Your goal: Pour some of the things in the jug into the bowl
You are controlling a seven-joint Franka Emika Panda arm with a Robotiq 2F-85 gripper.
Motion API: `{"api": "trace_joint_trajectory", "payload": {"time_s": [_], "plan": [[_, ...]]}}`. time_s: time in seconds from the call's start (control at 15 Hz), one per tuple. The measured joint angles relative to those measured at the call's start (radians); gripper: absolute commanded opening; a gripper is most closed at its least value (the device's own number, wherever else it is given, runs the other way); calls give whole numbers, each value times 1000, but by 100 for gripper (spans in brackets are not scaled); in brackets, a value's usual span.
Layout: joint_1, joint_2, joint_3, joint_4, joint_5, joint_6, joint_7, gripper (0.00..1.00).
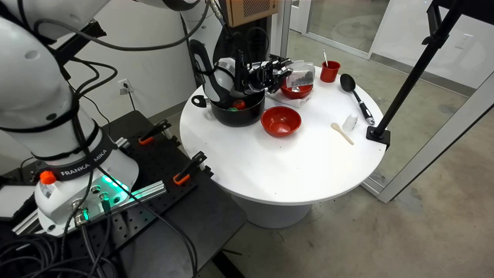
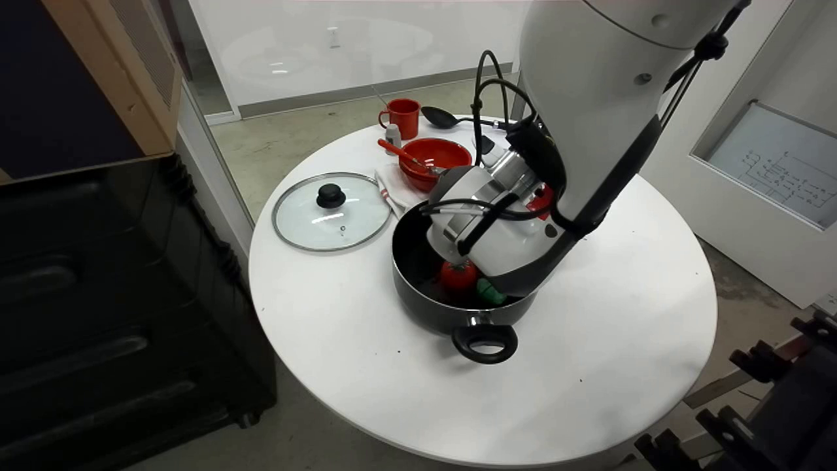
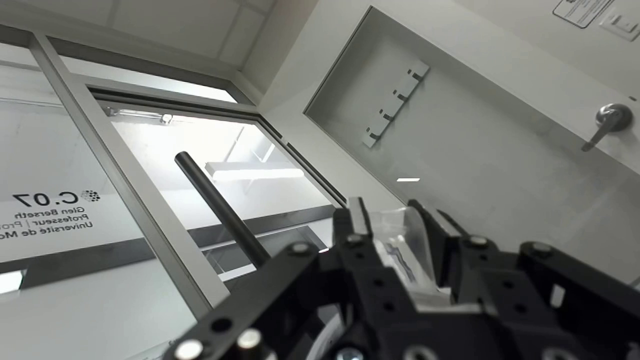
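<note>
Hand (image 1: 288,67) was clamped on the translucent jug (image 1: 301,75), fingers (image 3: 360,220) on both sides of it in the wrist view. Jug was off the counter (image 1: 266,166), tilted, dark bits showing through the wall. In an exterior view it partly hid the red bowl (image 1: 296,95) on the towel (image 2: 397,186); couldn't tell if it was directly above. Red-handled spoon (image 2: 395,150) sat in that bowl. Another red bowl (image 1: 281,132) stood beside the black pot (image 1: 236,117), tomato (image 2: 459,276) and something green (image 2: 490,291) inside. Glass lid (image 2: 332,226) lay near the towel, red cup (image 1: 329,73) beside the black spoon (image 1: 348,82).
</note>
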Motion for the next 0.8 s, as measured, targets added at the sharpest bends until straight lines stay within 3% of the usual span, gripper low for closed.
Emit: {"api": "trace_joint_trajectory", "payload": {"time_s": [0.8], "plan": [[-1,3,0,0,0,-20,5,7]]}}
